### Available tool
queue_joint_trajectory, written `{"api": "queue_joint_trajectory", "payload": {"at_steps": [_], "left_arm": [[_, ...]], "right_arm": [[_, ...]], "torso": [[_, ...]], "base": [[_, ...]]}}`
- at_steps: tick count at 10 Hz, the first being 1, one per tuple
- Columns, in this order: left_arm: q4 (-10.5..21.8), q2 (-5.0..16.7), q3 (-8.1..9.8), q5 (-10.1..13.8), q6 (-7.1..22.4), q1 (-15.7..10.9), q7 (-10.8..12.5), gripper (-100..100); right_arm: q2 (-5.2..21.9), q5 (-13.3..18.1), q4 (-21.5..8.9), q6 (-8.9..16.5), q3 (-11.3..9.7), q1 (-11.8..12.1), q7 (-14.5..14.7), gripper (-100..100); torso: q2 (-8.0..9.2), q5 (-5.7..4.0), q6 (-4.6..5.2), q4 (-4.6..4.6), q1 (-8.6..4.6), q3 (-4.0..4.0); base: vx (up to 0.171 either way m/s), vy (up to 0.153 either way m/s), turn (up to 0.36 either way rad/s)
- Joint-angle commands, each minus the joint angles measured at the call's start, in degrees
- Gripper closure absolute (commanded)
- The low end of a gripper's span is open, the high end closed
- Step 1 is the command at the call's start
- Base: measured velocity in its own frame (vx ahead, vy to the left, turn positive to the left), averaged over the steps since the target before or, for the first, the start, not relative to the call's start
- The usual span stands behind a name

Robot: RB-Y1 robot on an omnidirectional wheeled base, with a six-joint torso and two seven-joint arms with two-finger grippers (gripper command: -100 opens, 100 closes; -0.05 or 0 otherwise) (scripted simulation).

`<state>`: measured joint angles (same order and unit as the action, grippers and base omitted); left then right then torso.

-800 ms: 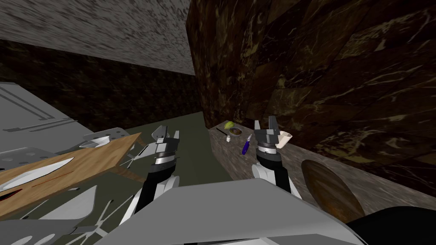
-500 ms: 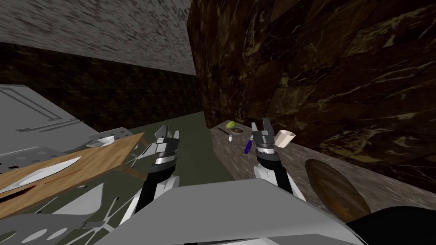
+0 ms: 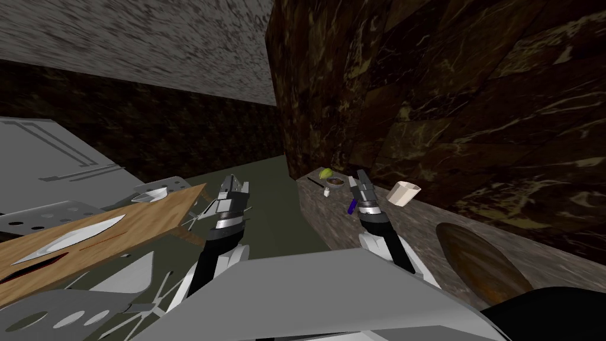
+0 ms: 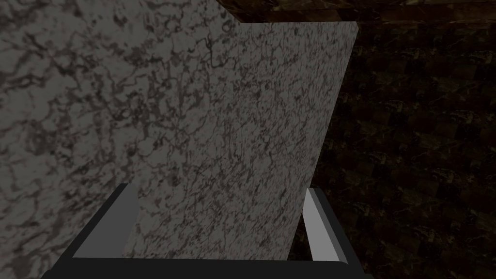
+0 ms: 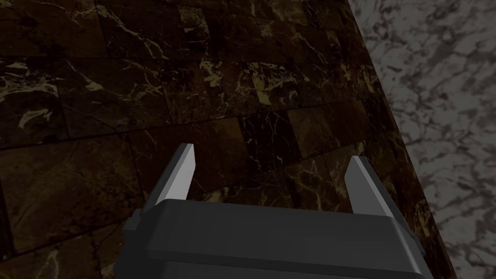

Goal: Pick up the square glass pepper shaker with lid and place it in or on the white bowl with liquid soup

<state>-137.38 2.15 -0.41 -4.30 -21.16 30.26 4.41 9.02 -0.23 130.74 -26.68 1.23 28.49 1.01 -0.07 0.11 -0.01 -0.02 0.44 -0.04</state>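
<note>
While the left hand (image 3: 232, 185) and right hand (image 3: 360, 176) gape wide and empty, one small white shaker (image 3: 326, 193) stands on the grey marbled worktop (image 3: 408, 228). One grey-rimmed bowl (image 3: 335, 183) sits just beside it, with one cream cup (image 3: 403, 193) apart.

shaker (image 3: 326, 193): tiny white dot, too small to see its lid | bowl (image 3: 335, 182): too small to see inside | green thing (image 3: 325, 173): too small to name | blue thing (image 3: 353, 206): partly behind right gripper (image 3: 362, 177) | wooden board (image 3: 154, 210): cut off at the left edge

Grey-bladed pincers (image 3: 234, 182) (image 3: 361, 176), black silver-ringed forearms (image 3: 208, 263)
</note>
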Motion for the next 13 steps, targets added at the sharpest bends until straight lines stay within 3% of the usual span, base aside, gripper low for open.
{"api": "queue_joint_trajectory", "payload": {"at_steps": [1, 13], "left_arm": [[0.00, 0.00, 0.00, 0.00, 0.00, 0.00, 0.00, 0], [0.00, 0.00, 0.00, 0.00, 0.00, 0.00, 0.00, 0]], "right_arm": [[1.41, 0.15, -1.90, 1.00, 0.66, 0.74, 0.90, -100], [10.45, 0.67, -16.98, 14.15, 9.15, 3.93, 7.53, -100]], "torso": [[0.00, 0.00, 0.00, 0.00, 0.00, 0.00], [-0.01, 0.00, 0.01, 0.00, -0.05, 0.00]], "base": [[0.013, 0.108, 0.033], [0.032, 0.141, 0.043]]}}
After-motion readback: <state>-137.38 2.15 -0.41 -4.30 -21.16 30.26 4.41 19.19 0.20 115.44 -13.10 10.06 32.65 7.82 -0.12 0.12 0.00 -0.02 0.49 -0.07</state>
